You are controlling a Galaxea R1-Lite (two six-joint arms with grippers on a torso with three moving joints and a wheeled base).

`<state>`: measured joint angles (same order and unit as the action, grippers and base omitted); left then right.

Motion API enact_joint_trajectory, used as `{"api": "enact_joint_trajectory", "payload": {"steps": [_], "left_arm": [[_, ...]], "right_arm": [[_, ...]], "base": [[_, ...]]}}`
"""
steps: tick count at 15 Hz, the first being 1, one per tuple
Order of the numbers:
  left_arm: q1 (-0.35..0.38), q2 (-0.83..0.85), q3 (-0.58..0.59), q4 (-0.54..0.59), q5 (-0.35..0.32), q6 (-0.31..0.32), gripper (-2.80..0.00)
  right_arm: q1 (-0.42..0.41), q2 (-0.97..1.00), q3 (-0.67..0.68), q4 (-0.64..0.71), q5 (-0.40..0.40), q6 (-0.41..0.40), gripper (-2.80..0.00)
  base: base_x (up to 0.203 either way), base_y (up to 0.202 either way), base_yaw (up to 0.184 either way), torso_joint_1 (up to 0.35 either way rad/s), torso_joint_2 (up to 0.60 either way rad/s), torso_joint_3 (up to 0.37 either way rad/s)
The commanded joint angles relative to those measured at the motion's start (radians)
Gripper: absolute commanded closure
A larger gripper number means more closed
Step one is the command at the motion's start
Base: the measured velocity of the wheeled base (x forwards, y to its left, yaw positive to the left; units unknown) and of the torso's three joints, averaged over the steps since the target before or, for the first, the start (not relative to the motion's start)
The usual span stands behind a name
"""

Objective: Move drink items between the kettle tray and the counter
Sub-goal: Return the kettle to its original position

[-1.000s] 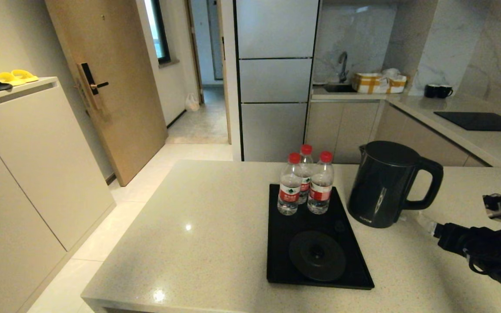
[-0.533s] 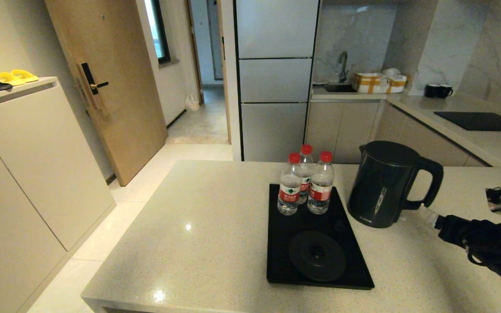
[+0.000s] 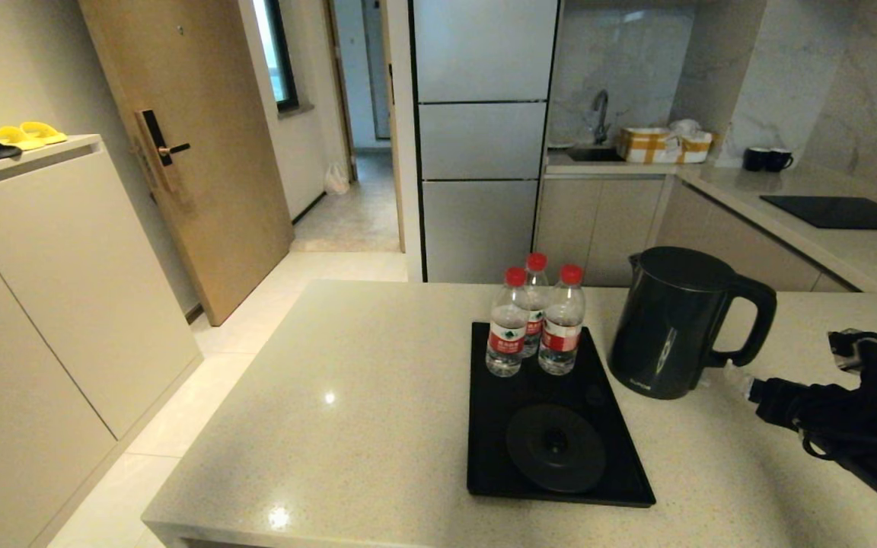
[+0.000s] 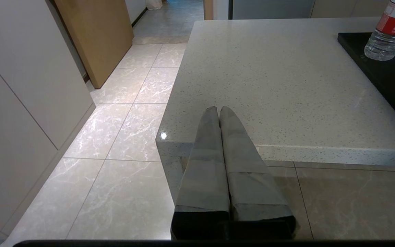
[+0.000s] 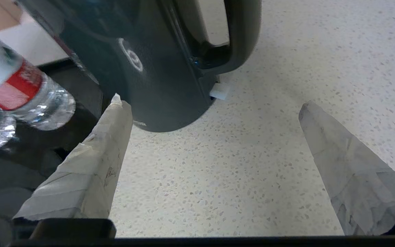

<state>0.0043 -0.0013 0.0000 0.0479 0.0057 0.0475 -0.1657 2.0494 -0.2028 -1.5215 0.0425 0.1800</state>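
I see my right gripper (image 5: 211, 106) low over the light beige speckled stone worktop (image 3: 377, 396), on the right side. Its black arm reaches in from the right edge, stretched out almost flat and pointing at the tall matte black electric kettle (image 3: 671, 323). The jaws are spread wide apart and hold nothing. In the right wrist view, one pale taped finger (image 5: 94, 161) sits close to the round bottom of the kettle, and the other finger is out over bare stone. The kettle's big loop handle (image 3: 751, 323) faces my gripper, and the gripper is near it but not touching it.

The kettle stands upright on the worktop, just beside the right edge of the flat glossy black tray (image 3: 553, 415). It is not on the tray. The round black base disc (image 3: 555, 447) lies on the near part of the tray with nothing on it. Three clear water bottles with red caps (image 3: 534, 320) stand close together on the far part of the tray.

My left gripper (image 4: 219, 109) is held almost level by the near left corner of the worktop, above the pale floor tiles (image 4: 115, 144). Its jaws are pressed tight together and hold nothing.
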Motion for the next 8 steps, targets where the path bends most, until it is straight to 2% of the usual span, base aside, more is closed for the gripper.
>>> {"api": "enact_joint_trajectory", "payload": {"steps": [1,8], "left_arm": [[0.000,0.001,-0.002,0.000,0.000,0.000,0.00],[0.000,0.001,-0.001,0.001,0.001,0.000,0.00]], "right_arm": [[0.008,0.051,-0.020,-0.009,-0.078,-0.003,-2.80],[0.011,0.098,-0.042,-0.009,-0.122,-0.016,-2.80]], "base": [[0.000,0.000,0.000,0.000,0.00,0.000],[0.000,0.000,0.000,0.000,0.00,0.000]]}}
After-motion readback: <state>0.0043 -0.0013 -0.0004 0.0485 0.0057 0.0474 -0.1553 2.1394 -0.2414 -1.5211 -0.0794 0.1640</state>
